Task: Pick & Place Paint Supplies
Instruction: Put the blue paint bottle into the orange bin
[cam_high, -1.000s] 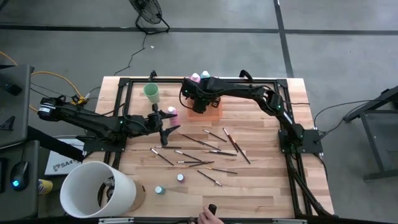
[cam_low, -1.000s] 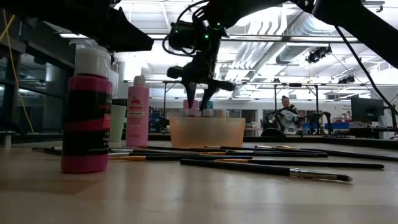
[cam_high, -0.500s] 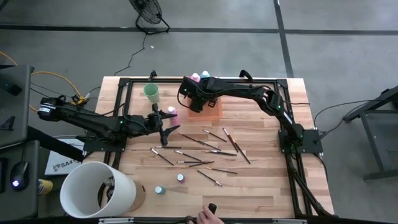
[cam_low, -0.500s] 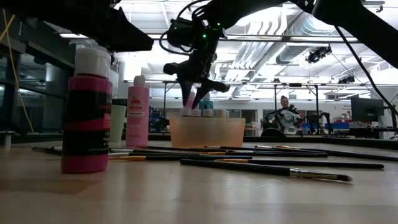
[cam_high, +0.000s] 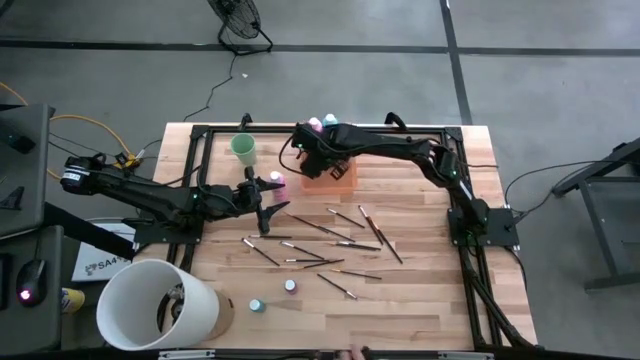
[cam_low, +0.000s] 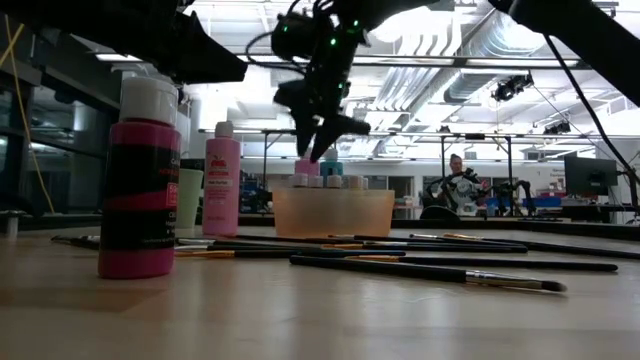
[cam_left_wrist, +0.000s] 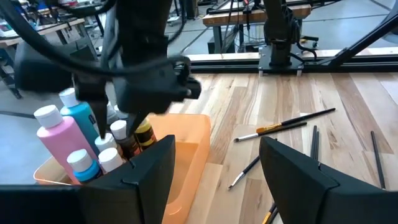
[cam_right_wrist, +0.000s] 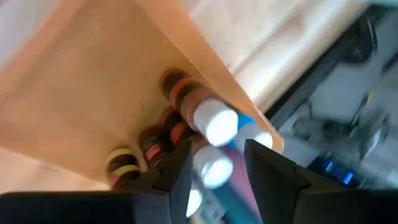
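Observation:
The orange tray (cam_high: 340, 176) stands at the table's far middle. It holds a pink bottle (cam_left_wrist: 59, 134), a teal bottle (cam_left_wrist: 84, 118) and several tiny dark pale-capped bottles (cam_left_wrist: 127, 140). My right gripper (cam_low: 318, 152) hangs open just above their caps, pointing down and clear of them. Another pink bottle (cam_high: 277, 181) stands upright on the table left of the tray, beside my left gripper (cam_high: 275, 215), which is open and empty. Thin dark brushes (cam_high: 330, 245) lie flat and scattered over the table's middle. Two small bottles (cam_high: 290, 286) stand nearer the front edge.
A mint-green cup (cam_high: 243, 148) stands at the far left and a large white bucket (cam_high: 155, 305) at the near left corner. A big pink bottle (cam_low: 140, 190) fills the low view's left. Black frame rails (cam_high: 200, 135) run around the table.
My right gripper has risen a little from the bottle caps in the tray and rolled about its own axis; nothing came up with it. A hand at the table's near edge has drawn back out of view.

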